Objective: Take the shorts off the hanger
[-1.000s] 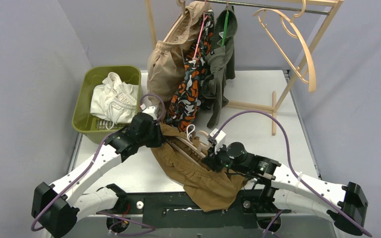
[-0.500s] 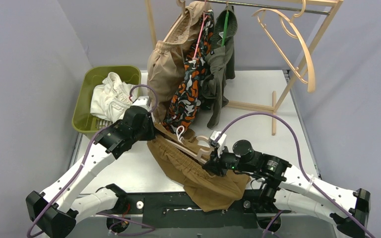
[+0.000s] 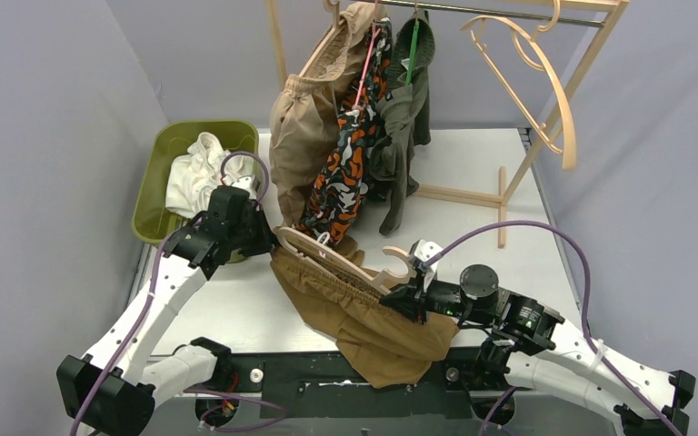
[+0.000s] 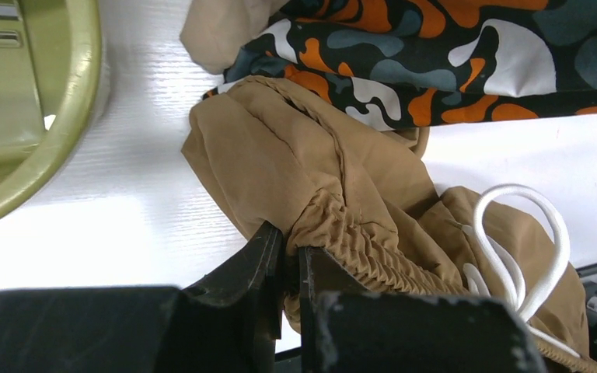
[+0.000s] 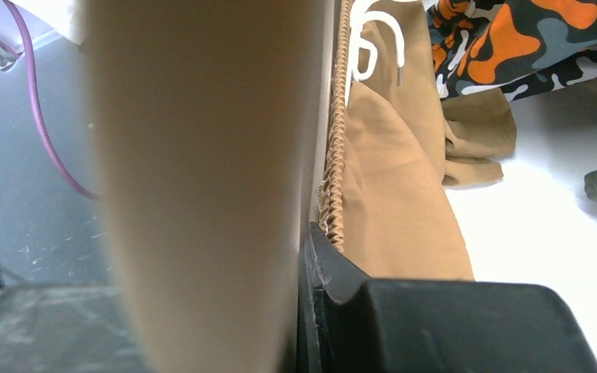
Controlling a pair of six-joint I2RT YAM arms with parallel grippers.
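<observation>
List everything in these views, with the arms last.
brown shorts: one, brown, table front
wooden hanger: one, tan, at their waistband
beige shorts: one, beige, on rack
camouflage shorts: one, orange-black-grey, on rack
olive shorts: one, dark olive, on rack
white shorts: one, white, in bin
bin: one, green, table's left
rack: one, pale wood, table rear
empty hanger: at least one, pale wood, rail's right
table: one, white
left jaws: black, shut on brown shorts
right jaws: black, shut on brown shorts
</observation>
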